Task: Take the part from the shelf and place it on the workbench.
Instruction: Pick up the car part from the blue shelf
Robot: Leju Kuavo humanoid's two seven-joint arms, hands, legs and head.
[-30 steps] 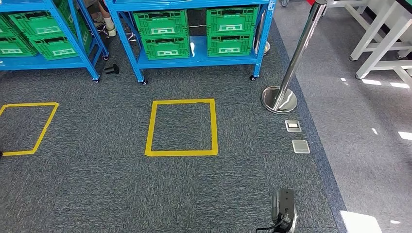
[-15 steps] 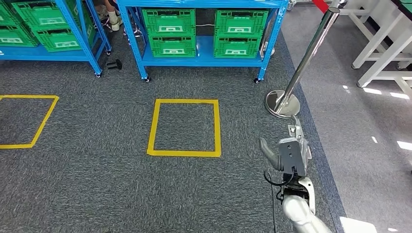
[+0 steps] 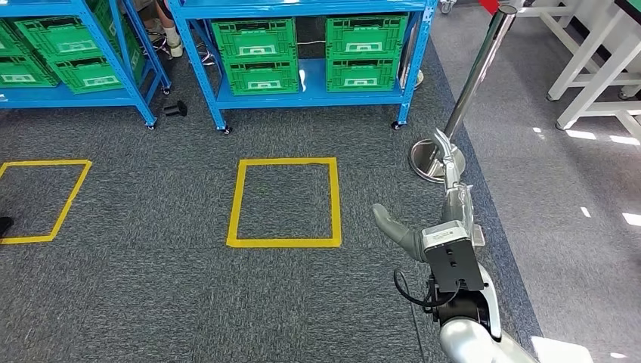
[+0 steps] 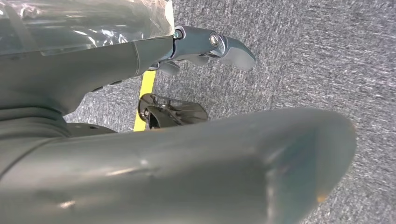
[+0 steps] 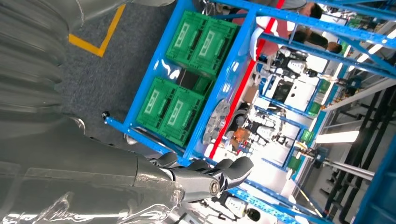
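The blue shelf (image 3: 310,94) stands across the far side of the carpet, with green crates (image 3: 253,38) on its lower levels. I cannot make out any part inside the crates. My right hand (image 3: 446,215) is raised over the carpet to the right of the yellow square, its fingers stretched toward the shelf, thumb out to the side, holding nothing. The right wrist view has the right hand's fingers (image 5: 210,179) extended toward the same shelf (image 5: 224,79). My left hand (image 4: 154,51) hangs over the carpet, fingers straight and apart from the thumb, with nothing in it.
A steel stanchion (image 3: 469,91) with a round base stands just beyond my right hand. A yellow tape square (image 3: 283,203) marks the floor before the shelf, another (image 3: 38,200) lies farther left. White bench legs (image 3: 597,68) stand far right. A small black object (image 3: 174,109) lies by the shelf.
My right arm has risen into the head view and reached forward; a second ago its wrist alone showed at the bottom edge. The camera has shifted slightly.
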